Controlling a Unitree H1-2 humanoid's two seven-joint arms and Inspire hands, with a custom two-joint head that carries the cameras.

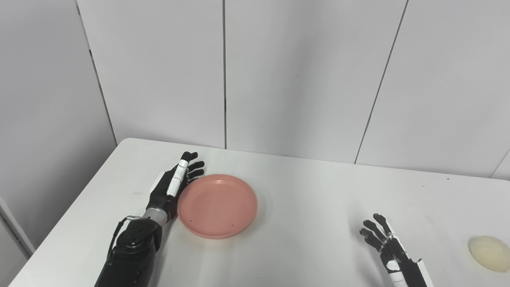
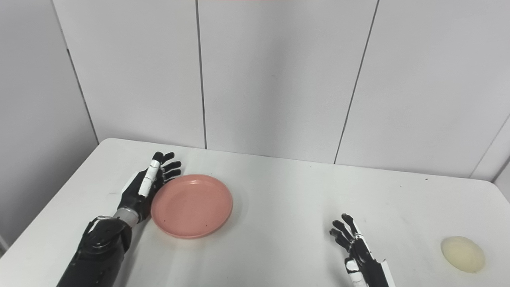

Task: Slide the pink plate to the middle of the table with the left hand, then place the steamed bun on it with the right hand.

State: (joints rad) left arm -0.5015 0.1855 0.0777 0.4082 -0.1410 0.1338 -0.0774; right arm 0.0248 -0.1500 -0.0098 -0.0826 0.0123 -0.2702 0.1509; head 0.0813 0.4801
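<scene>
we have our left hand (image 1: 173,185) set on edge against the left rim of the plate (image 1: 217,205), fingers stretched out and spread apart, palm facing the pink wall of it. it holds nothing; it looks to be touching the rim, though we cannot be sure of firm contact from here. the plate lies flat on the table (image 1: 303,191), left of the middle and empty. by our reckoning the first step is the one in hand: the slide, with the plate not yet at the centre

our right hand (image 2: 358,249) waits low on the right side, fingers spread and a little curled, gripping nothing. the bun (image 2: 462,254) sits well apart from it, further right and near the table's edge, pale and domed, untouched

the next move, as we judge it, calls for a steady sideways push to the right, keeping the palm low against the rim so the plate glides and does not tip or spin away from the fingers. the surface looks smooth, so it should travel easily and may overshoot if shoved hard. only when the plate rests in the middle should the right hand reach out for the bun
</scene>
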